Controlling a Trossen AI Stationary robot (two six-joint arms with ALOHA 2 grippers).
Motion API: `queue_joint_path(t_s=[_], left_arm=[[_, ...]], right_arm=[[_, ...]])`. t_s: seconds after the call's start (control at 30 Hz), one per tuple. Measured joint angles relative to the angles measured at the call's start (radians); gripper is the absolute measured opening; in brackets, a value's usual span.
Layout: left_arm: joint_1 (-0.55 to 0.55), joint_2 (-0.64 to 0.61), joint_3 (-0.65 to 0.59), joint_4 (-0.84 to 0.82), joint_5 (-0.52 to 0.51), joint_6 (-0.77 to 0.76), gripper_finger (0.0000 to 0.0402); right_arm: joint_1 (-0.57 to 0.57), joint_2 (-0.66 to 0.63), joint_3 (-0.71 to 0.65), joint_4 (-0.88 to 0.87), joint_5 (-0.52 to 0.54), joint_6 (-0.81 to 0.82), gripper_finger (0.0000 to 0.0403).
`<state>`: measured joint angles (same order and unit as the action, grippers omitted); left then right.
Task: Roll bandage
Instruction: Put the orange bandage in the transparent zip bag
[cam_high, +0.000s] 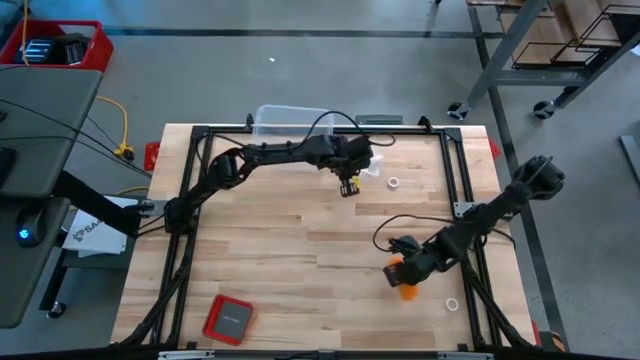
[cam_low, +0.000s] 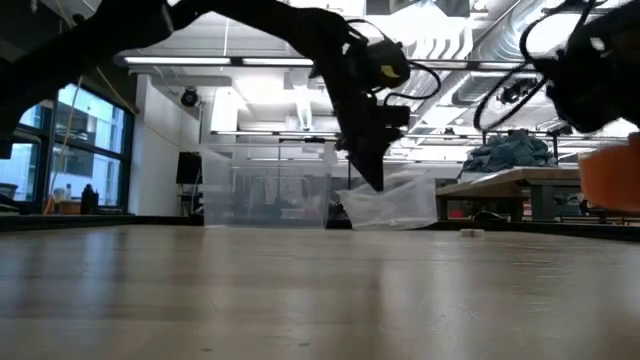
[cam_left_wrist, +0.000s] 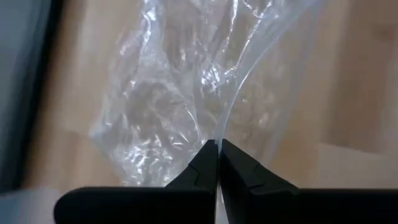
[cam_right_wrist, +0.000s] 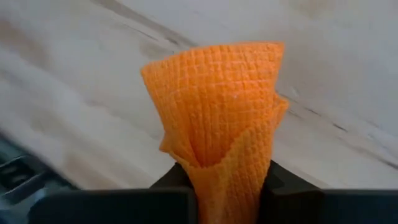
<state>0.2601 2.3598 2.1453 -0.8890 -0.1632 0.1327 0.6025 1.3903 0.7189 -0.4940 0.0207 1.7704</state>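
Note:
The bandage (cam_right_wrist: 217, 112) is a bright orange waffle-textured roll, standing out past the fingers of my right gripper (cam_right_wrist: 217, 193), which is shut on it. In the high view it shows as an orange lump (cam_high: 406, 290) near the table's right front. My left gripper (cam_high: 348, 186) is over the far middle of the table, shut on a crinkled clear plastic bag (cam_left_wrist: 168, 99). The low view shows the bag (cam_low: 392, 205) low behind that gripper (cam_low: 376, 182). My left gripper pinches the bag's edge (cam_left_wrist: 219, 138) between its two fingertips, which slant down from above. The film runs on past the fingers over the wood. My right gripper pinches the bandage roll by one end (cam_right_wrist: 225, 177) between its two fingers, pointing steeply down. The roll's other end flares out beyond the fingers, and the roll (cam_low: 612, 175) appears clear of the table.
A red square case (cam_high: 228, 318) lies at the near left. Two small white rings (cam_high: 393, 183) (cam_high: 453, 303) lie on the wood on the right. A black frame (cam_high: 200, 140) borders the table. A clear tub (cam_high: 285, 120) stands at the far edge.

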Motion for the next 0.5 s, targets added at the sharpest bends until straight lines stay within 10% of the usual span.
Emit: queue_joint_path(t_s=[0.27,0.5], left_arm=[[-0.025,-0.093,0.013,-0.082,0.385,-0.391,0.0001],[-0.103,-0.101,0.011,0.042,0.631,-0.655,0.0001]], right_arm=[[0.031,-0.227,0.056,-0.068,0.255,-0.198,0.0045],[0.036,-0.389,0.213,-0.154,0.68,-0.406,0.0045]])
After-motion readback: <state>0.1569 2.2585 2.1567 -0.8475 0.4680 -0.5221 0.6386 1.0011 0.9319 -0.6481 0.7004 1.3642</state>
